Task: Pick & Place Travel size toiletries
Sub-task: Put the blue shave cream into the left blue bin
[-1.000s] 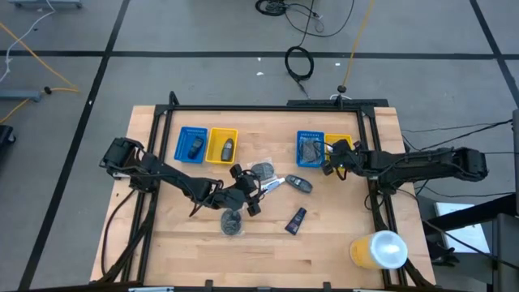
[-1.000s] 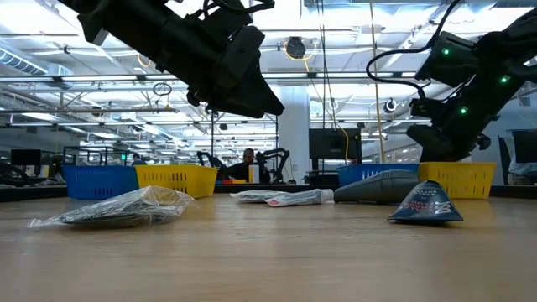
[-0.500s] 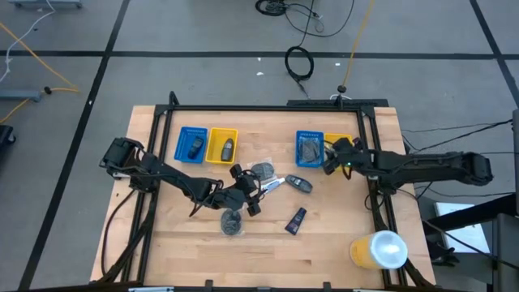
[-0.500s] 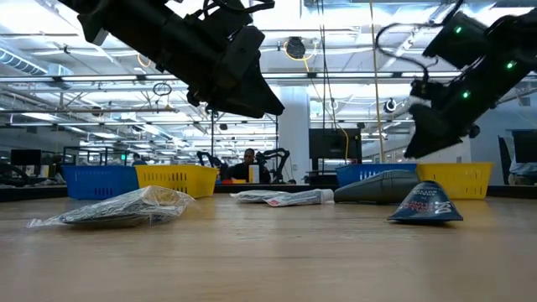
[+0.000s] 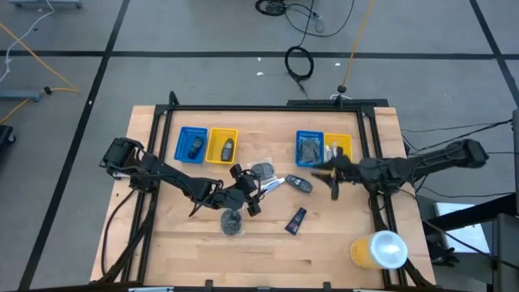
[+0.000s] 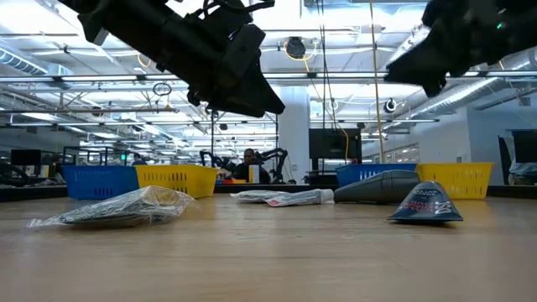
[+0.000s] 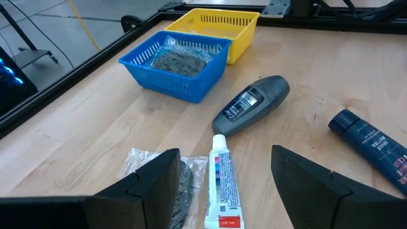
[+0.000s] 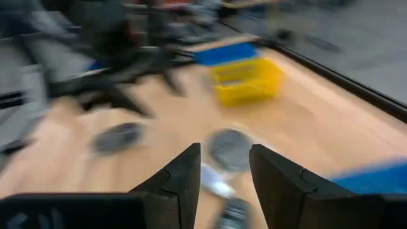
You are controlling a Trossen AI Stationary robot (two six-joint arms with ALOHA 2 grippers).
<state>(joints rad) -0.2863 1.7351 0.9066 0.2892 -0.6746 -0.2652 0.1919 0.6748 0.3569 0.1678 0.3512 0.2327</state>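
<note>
My left gripper hangs open above the table's middle, over a white tube that lies flat beside a clear-wrapped grey disc. Beyond them lie a dark grey oval piece and a dark blue tube. A second disc lies nearer the table's front. My right gripper is open and raised, just right of the oval piece, touching nothing.
At the far left stand a blue tray and a yellow tray, each with a dark oval piece. At the far right are a blue tray holding a disc and a yellow tray. A big yellow cylinder stands at the near right corner.
My right gripper has left the right yellow tray, moved toward the table's left and near edge, risen, and turned to face the middle of the table. The things on the table have not moved.
</note>
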